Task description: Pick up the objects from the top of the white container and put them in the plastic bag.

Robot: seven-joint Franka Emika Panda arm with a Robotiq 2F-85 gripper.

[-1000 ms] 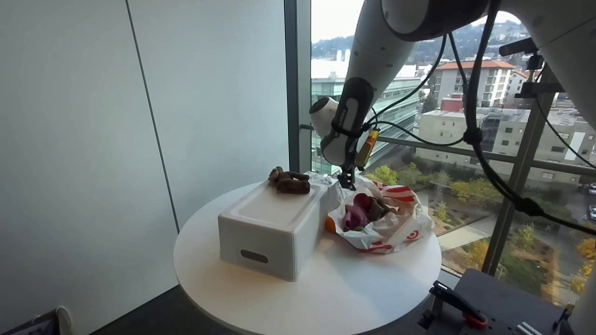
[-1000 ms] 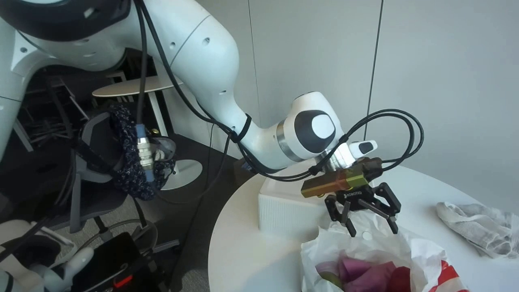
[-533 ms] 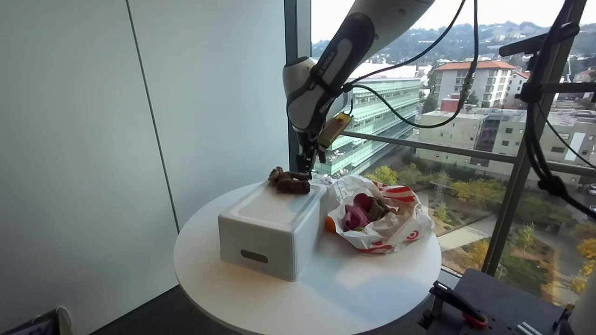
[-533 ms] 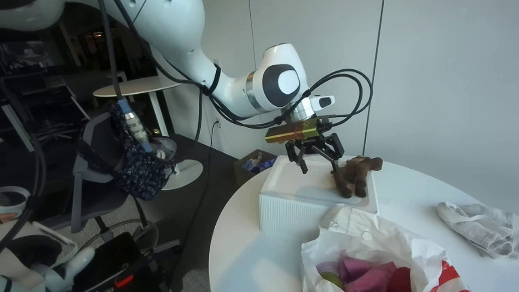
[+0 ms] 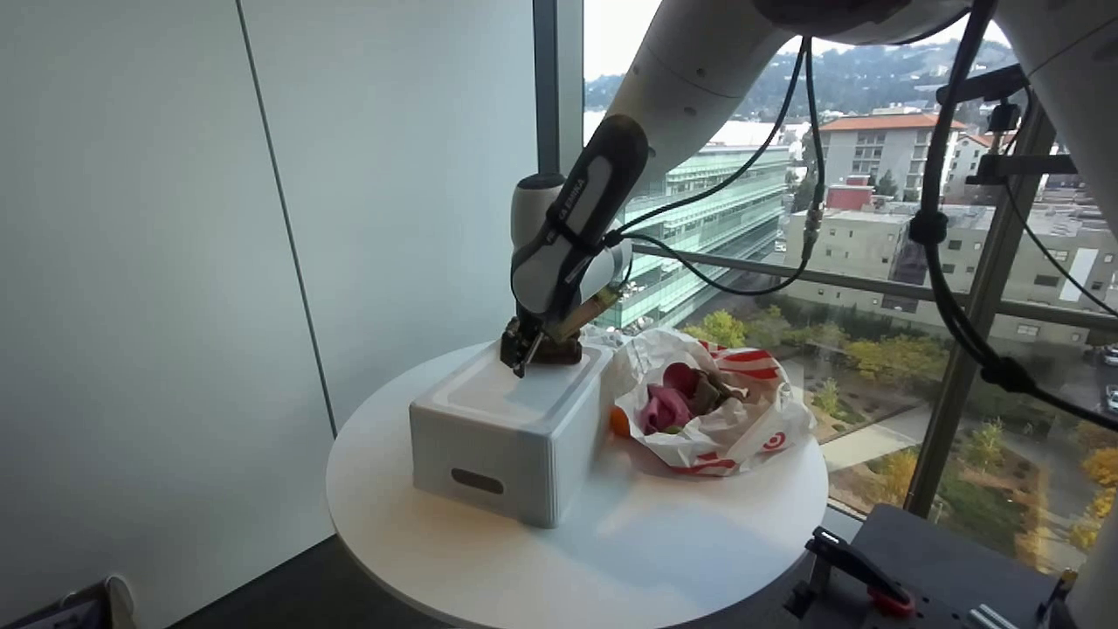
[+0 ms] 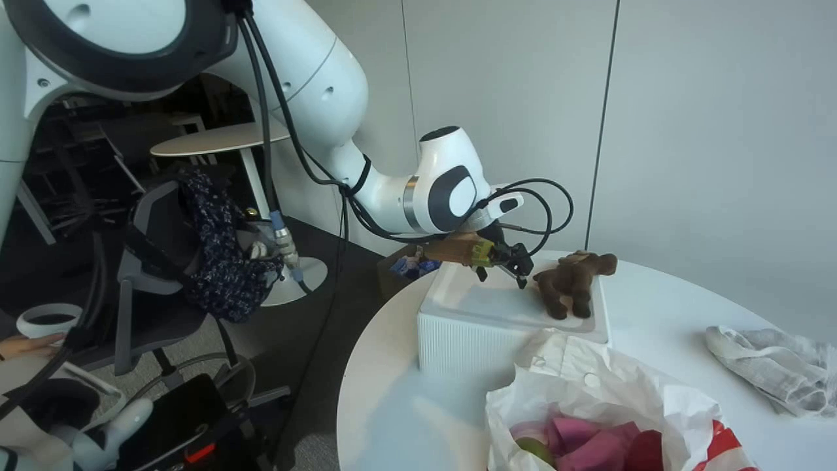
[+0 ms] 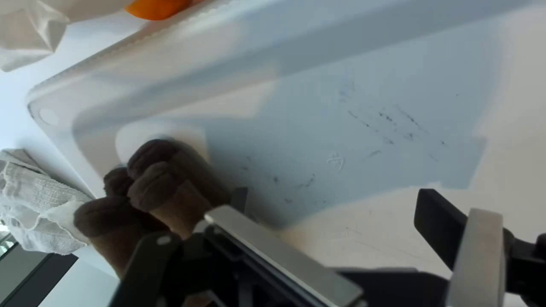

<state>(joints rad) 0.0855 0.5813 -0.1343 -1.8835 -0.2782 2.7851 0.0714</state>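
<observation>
Pincer [image 6: 502, 278] has dropped, spread wide, above the white container [image 5: 476, 441] near the brown plush [image 6: 571, 285].

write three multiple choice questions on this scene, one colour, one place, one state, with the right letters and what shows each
1. What colour is the printing on the plastic bag?
A green
B red
C blue

2. Where is the brown toy?
A on the white container
B inside the plastic bag
C under the white container

3. How is the gripper?
A shut, empty
B shut on the brown toy
C open, empty

1 B: red shows in both exterior views.
2 A: an exterior view shows it lying on top.
3 C: the wrist view shows its jaws apart, nothing clasped between them.
</observation>
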